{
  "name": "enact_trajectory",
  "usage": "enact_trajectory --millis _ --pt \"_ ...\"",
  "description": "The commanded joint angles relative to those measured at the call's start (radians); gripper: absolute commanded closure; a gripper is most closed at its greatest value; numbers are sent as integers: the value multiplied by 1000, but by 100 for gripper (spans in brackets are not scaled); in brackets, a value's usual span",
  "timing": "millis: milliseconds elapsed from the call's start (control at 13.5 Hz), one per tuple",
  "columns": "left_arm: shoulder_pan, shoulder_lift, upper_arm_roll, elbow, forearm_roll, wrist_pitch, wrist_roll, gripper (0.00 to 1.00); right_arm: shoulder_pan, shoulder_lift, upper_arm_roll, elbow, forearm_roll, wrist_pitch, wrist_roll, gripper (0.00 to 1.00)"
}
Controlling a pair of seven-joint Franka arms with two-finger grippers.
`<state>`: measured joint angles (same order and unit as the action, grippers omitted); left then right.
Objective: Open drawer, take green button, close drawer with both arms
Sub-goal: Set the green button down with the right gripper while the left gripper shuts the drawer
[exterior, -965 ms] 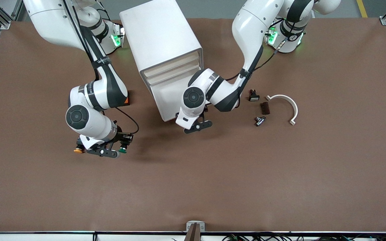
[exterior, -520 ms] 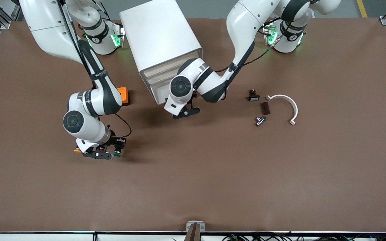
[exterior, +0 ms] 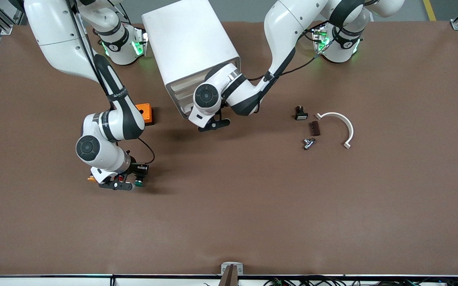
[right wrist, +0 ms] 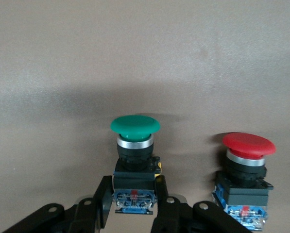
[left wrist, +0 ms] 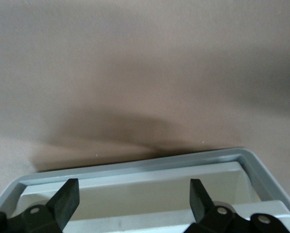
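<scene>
I am a pair of white robot arms at a brown table point(exterior: 253, 206). My right gripper point(exterior: 127, 183) is low over the table toward the right arm's end, its two black fingers point(right wrist: 104, 196) clamped on the black-and-blue body of the green button point(right wrist: 135, 145), which I hold with its round green cap pointing away from my wrist. In the right wrist view a red button point(right wrist: 247, 170) stands just beside the green one, apart from it and outside my fingers. From the front, an orange button point(exterior: 91, 179) peeks out at the edge of that same gripper. My left gripper point(exterior: 212, 124) sits at the foot of the white cabinet point(exterior: 189, 43), right in front of the drawer point(left wrist: 135, 182) at the bottom of the stack, with its jaws spread wide and holding nothing; in the left wrist view the drawer's pale rim and shallow white inside show between and just past my fingertips. I cannot tell whether my fingers touch the drawer. An orange block point(exterior: 145, 112) lies on the table beside the cabinet, near my right forearm. Toward the left arm's end lie a small black part point(exterior: 301, 113), a dark brown strip point(exterior: 314, 128), a small metal fitting point(exterior: 308, 143) and a white curved bracket point(exterior: 342, 126), all close together and well apart from both grippers.
</scene>
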<state>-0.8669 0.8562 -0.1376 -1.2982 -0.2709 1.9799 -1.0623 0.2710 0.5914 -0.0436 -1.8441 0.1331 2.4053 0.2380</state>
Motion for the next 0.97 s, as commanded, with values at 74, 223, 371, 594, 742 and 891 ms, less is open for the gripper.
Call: enact_trajectory --millis 74,223,371,594,742,891 --pt "-14 -3 -5 -6 -52 0 -8 0 -10 4 24 -3 11 11 -2 99" --pt "-14 0 -5 -7 -85 2 1 0 -9 4 31 -6 19 9 -2 99" --pt "-3 -8 -4 -7 -85 2 4 0 -1 4 34 -20 22 14 0 98" --pt "89 -55 9 0 -67 -4 -1 0 8 4 36 -32 22 15 4 98" --pt "196 -89 9 -3 0 -13 1 0 13 4 36 -32 22 14 7 90" --pt "303 -140 9 -1 80 -85 17 0 17 -4 36 -30 22 6 9 61"
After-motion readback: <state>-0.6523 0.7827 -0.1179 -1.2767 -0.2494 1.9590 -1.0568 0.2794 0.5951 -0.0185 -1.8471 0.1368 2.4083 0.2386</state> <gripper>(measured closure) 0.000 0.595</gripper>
